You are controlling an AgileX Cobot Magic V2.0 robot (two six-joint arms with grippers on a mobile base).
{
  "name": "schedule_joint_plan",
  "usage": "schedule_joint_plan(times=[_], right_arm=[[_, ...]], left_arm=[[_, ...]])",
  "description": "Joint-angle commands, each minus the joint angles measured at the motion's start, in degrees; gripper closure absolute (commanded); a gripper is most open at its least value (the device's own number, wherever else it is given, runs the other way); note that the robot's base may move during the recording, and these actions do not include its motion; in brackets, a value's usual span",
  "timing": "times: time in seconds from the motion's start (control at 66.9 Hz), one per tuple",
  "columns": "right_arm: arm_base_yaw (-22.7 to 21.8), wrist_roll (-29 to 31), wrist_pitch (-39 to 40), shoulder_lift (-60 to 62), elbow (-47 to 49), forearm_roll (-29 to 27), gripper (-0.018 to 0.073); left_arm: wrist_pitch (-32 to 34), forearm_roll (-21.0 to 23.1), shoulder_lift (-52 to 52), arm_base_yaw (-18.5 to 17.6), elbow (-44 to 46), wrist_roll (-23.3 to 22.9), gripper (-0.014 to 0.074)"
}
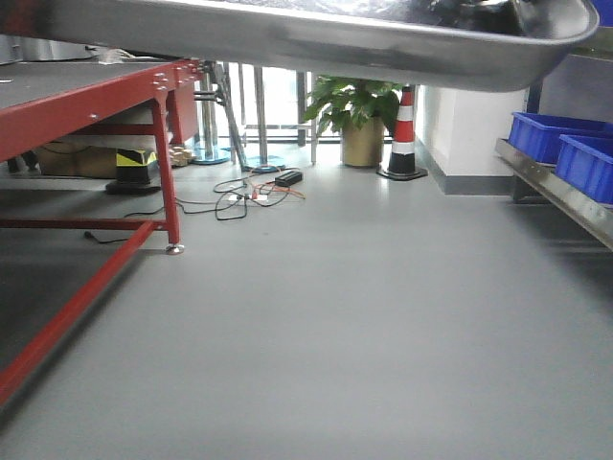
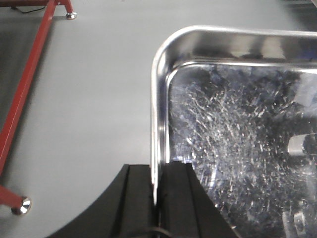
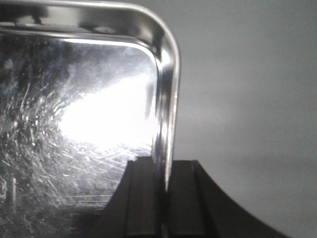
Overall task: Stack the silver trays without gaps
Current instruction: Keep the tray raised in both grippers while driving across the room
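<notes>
One tray (image 1: 287,38) up in the air at 12 o'clock in front view, left fingers (image 2: 138,198) and right fingers (image 3: 143,198) clamped on opposite rims, no second tray seen, stacking likely not yet done.

One silver tray (image 2: 223,148) — shiny, scratched inside — aloft over the floor (image 1: 335,335).
</notes>
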State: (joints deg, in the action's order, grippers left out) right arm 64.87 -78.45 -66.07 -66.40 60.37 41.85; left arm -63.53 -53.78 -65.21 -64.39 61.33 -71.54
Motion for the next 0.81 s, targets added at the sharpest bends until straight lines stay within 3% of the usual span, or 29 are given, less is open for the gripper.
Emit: schedule_joint_plan(times=[0.0,0.792], right_arm=[[0.28,0.48,1.01,0.69,0.22,2.13,0.0574],[0.28,0.48,1.01,0.69,0.22,2.13,0.0574]], left_arm=[[0.26,-2.09,0.31,-0.35,-0.05,0.53,0.0612],[0.39,-2.1,0.31,-0.35,-0.05,0.53,0.0612]])
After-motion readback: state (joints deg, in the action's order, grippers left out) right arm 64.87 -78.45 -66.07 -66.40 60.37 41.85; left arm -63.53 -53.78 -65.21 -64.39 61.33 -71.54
